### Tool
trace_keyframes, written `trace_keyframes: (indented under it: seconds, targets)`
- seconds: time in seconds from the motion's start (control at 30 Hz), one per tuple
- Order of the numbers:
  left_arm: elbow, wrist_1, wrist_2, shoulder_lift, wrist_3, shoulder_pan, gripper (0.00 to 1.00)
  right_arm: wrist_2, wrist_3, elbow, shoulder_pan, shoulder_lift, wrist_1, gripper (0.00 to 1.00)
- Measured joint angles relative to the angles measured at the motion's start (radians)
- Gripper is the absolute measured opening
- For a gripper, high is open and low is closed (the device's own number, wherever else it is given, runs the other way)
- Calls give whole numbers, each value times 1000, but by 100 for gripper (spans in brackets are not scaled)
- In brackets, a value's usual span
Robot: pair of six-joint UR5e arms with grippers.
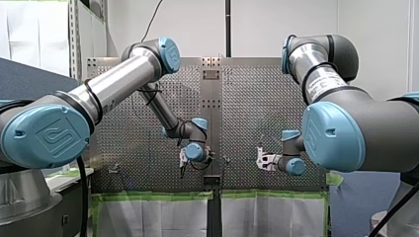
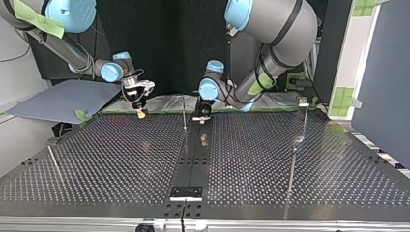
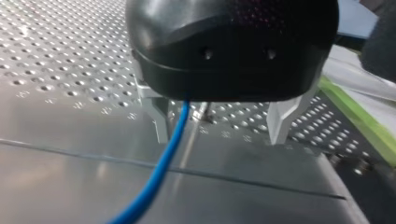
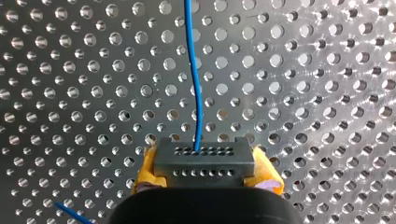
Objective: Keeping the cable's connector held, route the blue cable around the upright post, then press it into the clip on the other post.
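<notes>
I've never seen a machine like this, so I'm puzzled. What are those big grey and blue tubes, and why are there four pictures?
Those are two robot arms working over a metal table full of little holes. One picture looks from behind the arms, one faces them from across the table, and two come from small cameras on the wrists. The right hand, with yellow pads, pinches a small dark connector, and a thin blue cable runs out of it. The left hand has two metal fingers spread apart, with the cable passing between them. A thin upright post stands on the table between the two hands.
</notes>
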Motion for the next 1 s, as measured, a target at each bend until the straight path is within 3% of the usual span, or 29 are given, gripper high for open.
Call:
trace_keyframes:
  seconds: [0.17, 0.5, 0.73, 1.0]
  targets:
    - [-1, -38, -33, 0, 21, -3, 100, 0, -1, 0, 0, 0, 3, 0]
    - [-7, -114, -31, 16, 64, -39, 100, -2, -2, 0, -2, 0, 12, 0]
    - [-34, -136, -40, 61, 70, -73, 100, -7, -5, 0, -5, 0, 16, 0]
    - [-65, -140, -43, 72, 80, -112, 100, -8, -5, 0, -6, 0, 18, 0]
